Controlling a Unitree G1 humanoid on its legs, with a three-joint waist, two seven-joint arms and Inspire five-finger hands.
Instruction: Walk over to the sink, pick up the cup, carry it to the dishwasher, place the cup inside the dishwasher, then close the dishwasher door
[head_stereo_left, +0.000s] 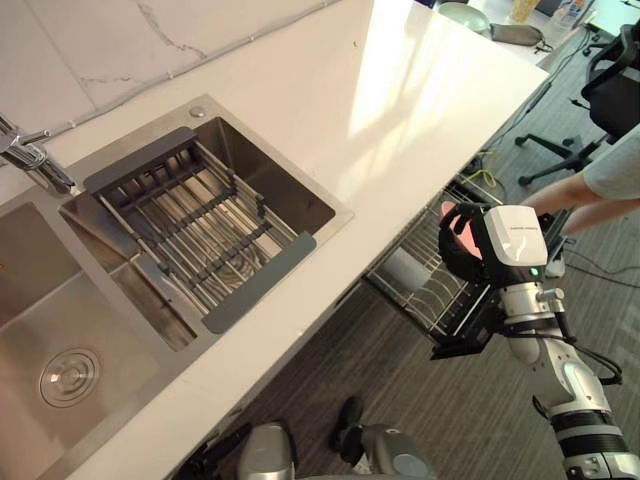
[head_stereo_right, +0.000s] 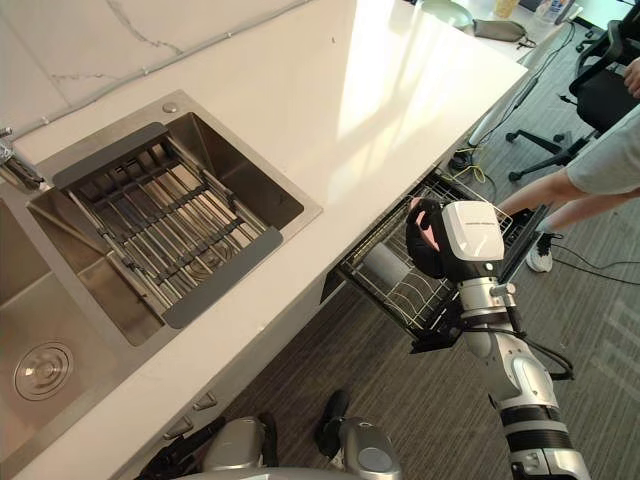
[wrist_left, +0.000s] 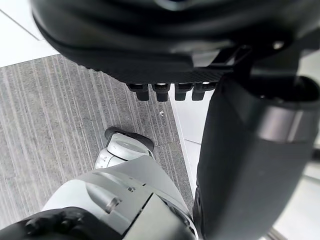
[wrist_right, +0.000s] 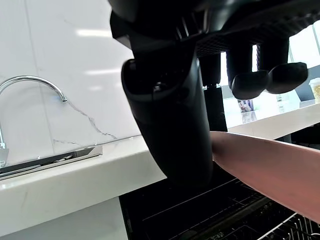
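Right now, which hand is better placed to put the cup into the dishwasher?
Right. The right hand grips the pink cup over the open dishwasher rack; the left hand hangs low over the carpet.

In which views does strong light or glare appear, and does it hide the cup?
Left eye view: a broad glare patch lies on the white countertop, away from the pink cup in the right hand. Right wrist view: bright windows behind the fingers, light streaks on the marble wall; the cup is plainly visible. Left wrist view: the left hand looks dark against the lit carpet.
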